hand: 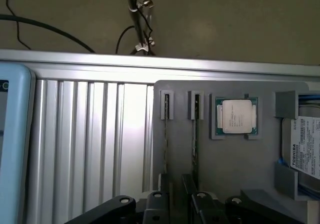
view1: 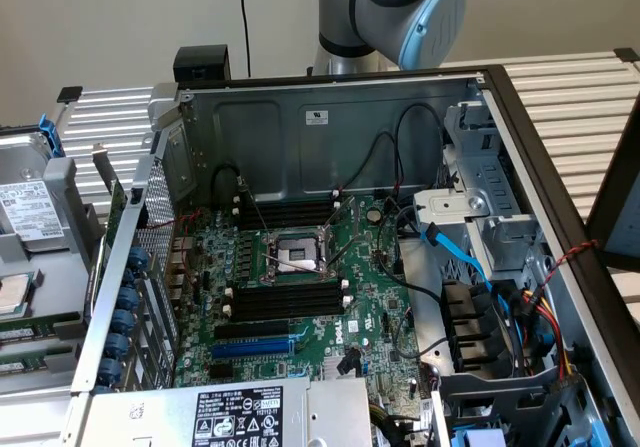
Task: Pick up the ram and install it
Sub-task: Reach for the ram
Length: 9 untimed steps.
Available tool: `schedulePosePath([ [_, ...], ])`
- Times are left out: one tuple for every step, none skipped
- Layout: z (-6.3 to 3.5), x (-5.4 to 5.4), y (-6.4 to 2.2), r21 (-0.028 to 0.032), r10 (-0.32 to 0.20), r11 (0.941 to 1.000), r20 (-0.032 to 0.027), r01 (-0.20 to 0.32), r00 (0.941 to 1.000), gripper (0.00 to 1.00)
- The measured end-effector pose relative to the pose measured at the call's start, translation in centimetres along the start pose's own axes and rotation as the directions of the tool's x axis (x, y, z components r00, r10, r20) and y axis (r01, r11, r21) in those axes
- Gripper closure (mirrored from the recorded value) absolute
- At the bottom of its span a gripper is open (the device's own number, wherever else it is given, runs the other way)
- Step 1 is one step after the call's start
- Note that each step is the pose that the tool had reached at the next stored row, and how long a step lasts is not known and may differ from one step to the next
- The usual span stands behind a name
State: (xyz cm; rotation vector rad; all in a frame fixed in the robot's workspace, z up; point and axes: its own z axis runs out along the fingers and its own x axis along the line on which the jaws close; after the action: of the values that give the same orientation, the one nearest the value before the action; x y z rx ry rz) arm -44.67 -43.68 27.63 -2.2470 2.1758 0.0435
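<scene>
Two ram sticks stand on edge in a grey holder (hand: 235, 169): one ram (hand: 166, 134) and a second ram (hand: 195, 134) beside it, both seen as thin dark lines. My gripper (hand: 177, 196) hangs above the near ends of these sticks, open, with nothing between its black fingers (hand: 162, 196). In the exterior view the open computer case shows the motherboard with black memory slots (view1: 285, 302) beside the processor socket (view1: 297, 254).
A loose processor (hand: 236, 116) and a hard drive (hand: 305, 144) lie in the same holder. Ribbed aluminium table (hand: 90, 144) lies alongside. In the case are a blue expansion slot (view1: 255, 348), cables (view1: 470, 267), a drive cage (view1: 480, 217) and the power supply (view1: 240, 415).
</scene>
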Motion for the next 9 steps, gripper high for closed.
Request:
schedulePosePath([
  [0.18,0.0,0.00,-0.0001,0.000,1.0000,0.0000,0.000,1.0000,0.75],
  [0.35,0.0,0.00,-0.0001,0.000,1.0000,-0.0001,0.000,1.0000,0.75],
  [0.54,0.0,-0.01,0.0000,0.000,1.0000,0.0000,0.000,1.0000,0.75],
  [0.72,0.0,0.00,-0.0002,0.000,1.0000,-0.0001,0.000,1.0000,0.75],
  [0.90,0.1,-0.01,0.0000,0.000,1.0000,0.0000,0.000,1.0000,0.75],
  [1.09,0.1,-0.01,-0.0001,0.000,1.0000,0.0000,0.000,1.0000,0.75],
  [1.26,0.1,-0.01,-0.0001,0.000,1.0000,0.0000,0.000,1.0000,0.75],
  [1.46,0.1,-0.01,0.0000,0.000,1.0000,0.0000,0.000,1.0000,0.75],
  [1.63,0.1,-0.01,0.0000,0.000,1.0000,0.0000,0.000,1.0000,0.75],
])
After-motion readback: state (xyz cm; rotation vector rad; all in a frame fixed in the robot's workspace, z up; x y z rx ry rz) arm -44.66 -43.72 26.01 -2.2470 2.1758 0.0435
